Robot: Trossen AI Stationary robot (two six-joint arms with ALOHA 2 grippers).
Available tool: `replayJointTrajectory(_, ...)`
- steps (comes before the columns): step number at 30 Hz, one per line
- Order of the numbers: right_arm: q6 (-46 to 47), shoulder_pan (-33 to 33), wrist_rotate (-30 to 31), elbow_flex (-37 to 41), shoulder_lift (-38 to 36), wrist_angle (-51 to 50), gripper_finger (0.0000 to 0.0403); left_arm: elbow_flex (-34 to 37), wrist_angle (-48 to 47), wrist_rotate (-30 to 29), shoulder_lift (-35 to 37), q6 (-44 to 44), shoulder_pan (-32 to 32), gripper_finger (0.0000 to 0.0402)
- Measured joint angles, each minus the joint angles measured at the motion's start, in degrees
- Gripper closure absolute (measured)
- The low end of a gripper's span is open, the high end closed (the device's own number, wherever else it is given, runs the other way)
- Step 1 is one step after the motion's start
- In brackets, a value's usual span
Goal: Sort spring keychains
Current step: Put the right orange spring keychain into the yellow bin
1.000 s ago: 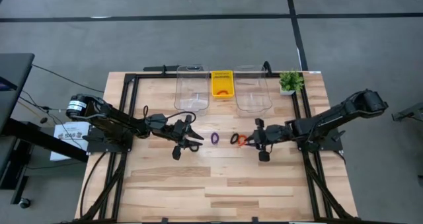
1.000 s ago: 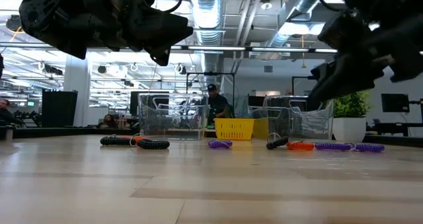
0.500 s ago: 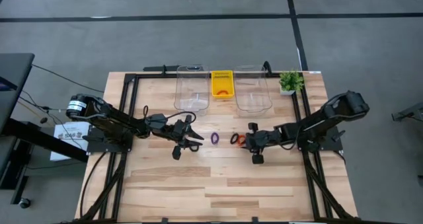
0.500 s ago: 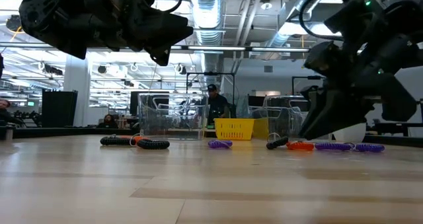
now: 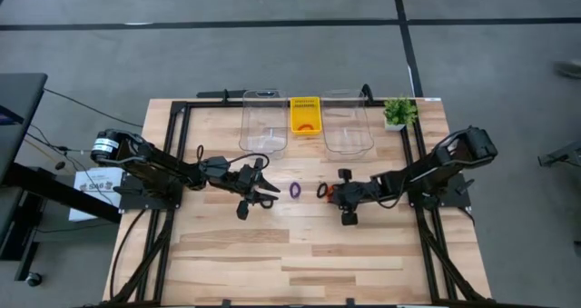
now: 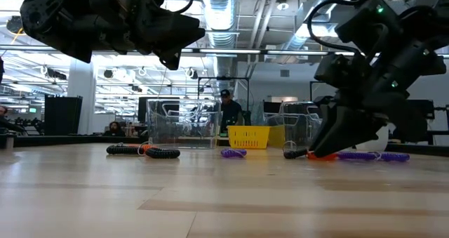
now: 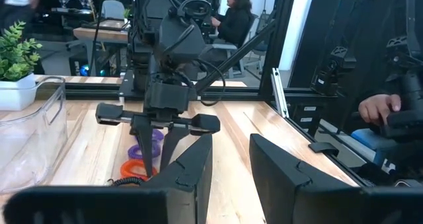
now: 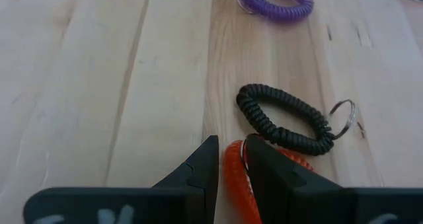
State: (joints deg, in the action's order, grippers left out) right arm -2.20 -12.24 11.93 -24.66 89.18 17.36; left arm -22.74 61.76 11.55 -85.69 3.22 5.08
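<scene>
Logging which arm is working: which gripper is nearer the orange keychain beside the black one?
Right. The right gripper is down at the orange keychain, jaws either side of its coil. The left gripper waits across the table, beyond the purple keychain.

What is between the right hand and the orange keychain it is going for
Nothing visible. The right hand is down at the table with the orange keychain already between its fingers. The black keychain lies just beyond, touching the orange one, not blocking it.
</scene>
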Motion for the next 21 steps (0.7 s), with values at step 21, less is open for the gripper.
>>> replayJointTrajectory(21,-1.3,-0.8,1.7,-3.4,-0.4,-2.3,0.0399,0.0,0.0,0.0,0.0,0.0,0.0,0.0303)
